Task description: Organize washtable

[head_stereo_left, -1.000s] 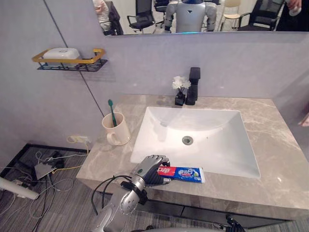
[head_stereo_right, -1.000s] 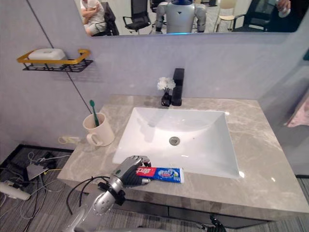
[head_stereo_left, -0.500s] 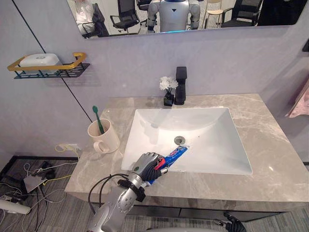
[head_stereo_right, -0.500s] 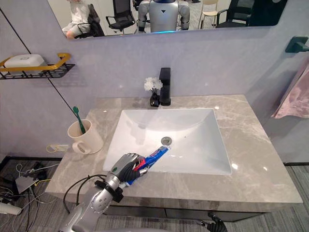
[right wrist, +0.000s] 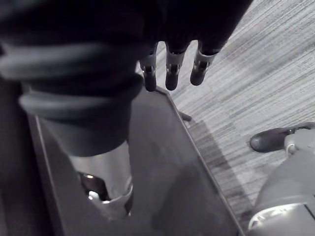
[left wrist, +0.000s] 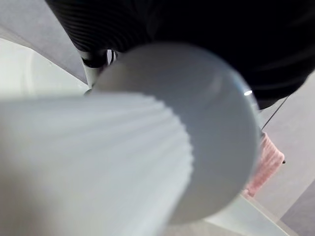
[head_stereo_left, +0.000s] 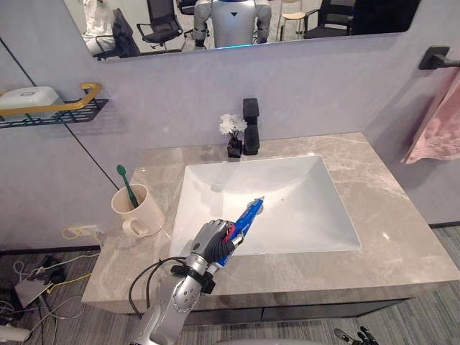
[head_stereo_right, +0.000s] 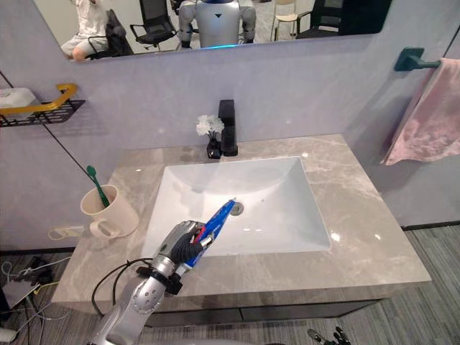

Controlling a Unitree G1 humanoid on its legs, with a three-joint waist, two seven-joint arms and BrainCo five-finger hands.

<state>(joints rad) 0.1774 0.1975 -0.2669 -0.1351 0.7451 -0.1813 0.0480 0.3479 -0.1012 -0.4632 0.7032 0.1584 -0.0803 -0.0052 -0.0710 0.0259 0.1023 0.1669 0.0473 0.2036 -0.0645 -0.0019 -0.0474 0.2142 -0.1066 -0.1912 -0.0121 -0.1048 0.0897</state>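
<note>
A wide mirror [head_stereo_left: 237,25] hangs over the grey marble counter [head_stereo_left: 388,201]; a white sink [head_stereo_left: 287,194] is set in its middle; a pink towel [head_stereo_left: 435,118] hangs on the wall to the right; a wire shelf [head_stereo_left: 50,111] with soap [head_stereo_left: 25,97] sits on the left wall. A cream mug [head_stereo_left: 135,210] stands left of the sink with a green toothbrush [head_stereo_left: 126,183] upright in it; a black faucet [head_stereo_left: 250,126] stands behind the basin, white flowers [head_stereo_left: 231,128] just beside it. The left hand [head_stereo_left: 210,244] is curled round a blue toothpaste tube [head_stereo_left: 246,214], held above the sink's front left rim and tilted up over the basin. The right hand [right wrist: 170,64] hangs above the floor, fingers loose and straight.
</note>
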